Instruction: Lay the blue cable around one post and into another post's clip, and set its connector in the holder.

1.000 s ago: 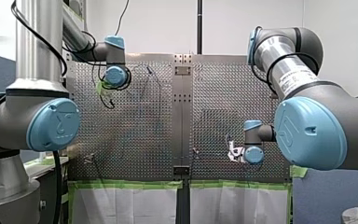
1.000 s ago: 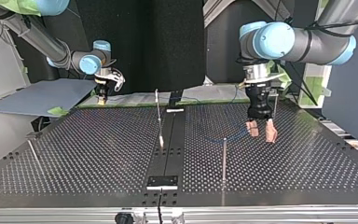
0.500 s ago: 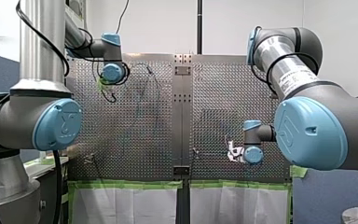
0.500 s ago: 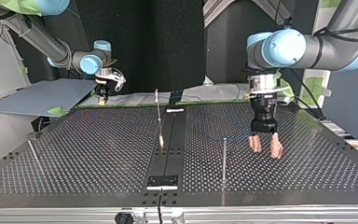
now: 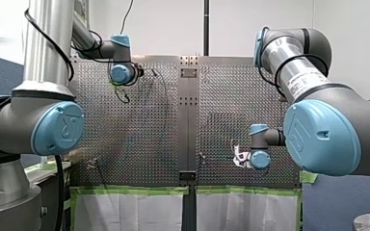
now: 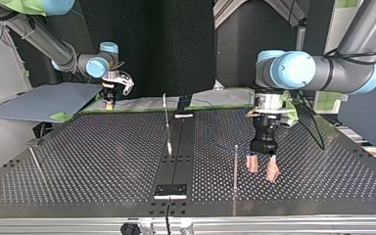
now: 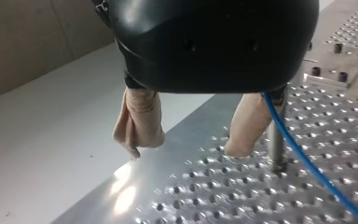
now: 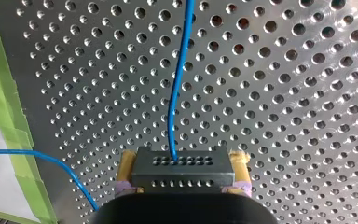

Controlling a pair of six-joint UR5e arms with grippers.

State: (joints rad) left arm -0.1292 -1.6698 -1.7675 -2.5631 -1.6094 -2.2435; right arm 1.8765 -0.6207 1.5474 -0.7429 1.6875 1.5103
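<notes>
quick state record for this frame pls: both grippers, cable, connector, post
left gripper: my left gripper, beige pads, jaws open, empty, low over the perforated metal table
right gripper: my right gripper, jaws shut on the dark grey perforated connector block
cable: thin blue cable leaves the connector block, runs across the table
post: thin metal post beside my left gripper; cable passes it, ungripped

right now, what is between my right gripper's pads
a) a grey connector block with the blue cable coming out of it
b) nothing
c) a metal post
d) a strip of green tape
a: in the right wrist view the right gripper has its yellow pads shut on the sides of the grey connector, and the blue cable runs out of it over the perforated table.
</notes>
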